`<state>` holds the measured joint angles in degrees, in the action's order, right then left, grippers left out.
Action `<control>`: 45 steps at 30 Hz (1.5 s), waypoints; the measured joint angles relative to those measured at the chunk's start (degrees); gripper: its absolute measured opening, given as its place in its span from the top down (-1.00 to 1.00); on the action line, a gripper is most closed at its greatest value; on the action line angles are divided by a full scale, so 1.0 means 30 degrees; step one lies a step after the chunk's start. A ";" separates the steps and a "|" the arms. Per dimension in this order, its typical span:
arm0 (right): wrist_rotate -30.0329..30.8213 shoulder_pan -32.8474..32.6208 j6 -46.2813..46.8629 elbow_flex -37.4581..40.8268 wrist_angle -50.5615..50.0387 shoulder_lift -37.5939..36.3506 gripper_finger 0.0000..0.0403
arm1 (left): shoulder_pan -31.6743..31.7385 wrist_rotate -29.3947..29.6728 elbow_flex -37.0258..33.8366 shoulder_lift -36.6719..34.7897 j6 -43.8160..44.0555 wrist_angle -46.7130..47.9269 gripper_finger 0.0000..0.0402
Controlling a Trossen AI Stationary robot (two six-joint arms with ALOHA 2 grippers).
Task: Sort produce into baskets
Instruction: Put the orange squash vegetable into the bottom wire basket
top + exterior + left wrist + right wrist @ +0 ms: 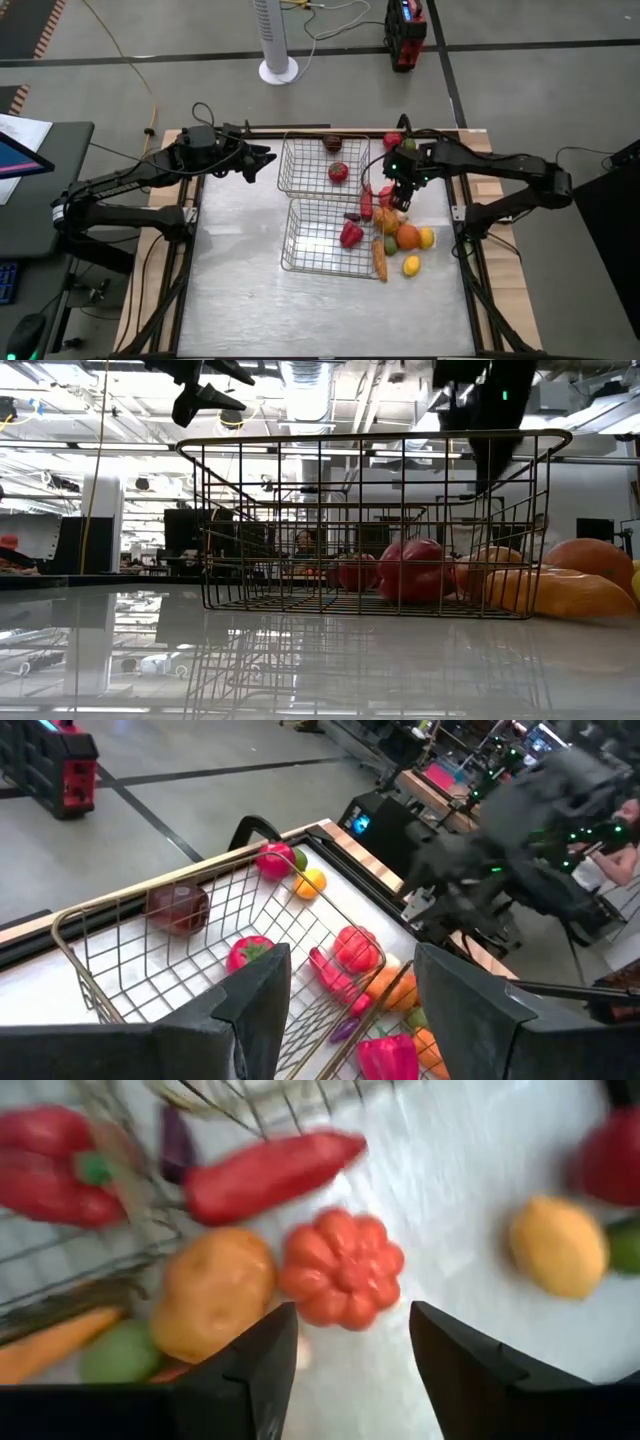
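Two wire baskets lie mid-table: the far basket (308,166) holds a dark red piece (333,143) and a red one (339,172), and the near basket (318,240) holds a red pepper (351,234). Loose produce lies in a heap (400,235) to the right of the baskets. My right gripper (400,196) is open above that heap. Its fingers stand on either side of a ribbed red tomato (342,1280), above it and apart from it. My left gripper (264,160) is open and empty, in the air just left of the far basket (150,950).
Around the tomato lie a potato (212,1292), a red chili (265,1172), a lemon (558,1245), a carrot (50,1345) and a green piece (120,1352). A red and a green piece (400,142) lie at the far right corner. The table's left half (235,260) is bare.
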<state>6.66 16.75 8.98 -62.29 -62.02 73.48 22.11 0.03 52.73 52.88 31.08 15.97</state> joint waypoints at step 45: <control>-0.3157 0.3827 -0.2923 0.1798 0.3665 0.1673 -0.79 | 0.0007 0.0157 0.0000 0.0000 -0.0177 0.0029 0.00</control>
<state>-2.81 28.23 0.21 -56.90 -51.02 78.50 22.13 0.51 52.73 52.88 30.55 16.05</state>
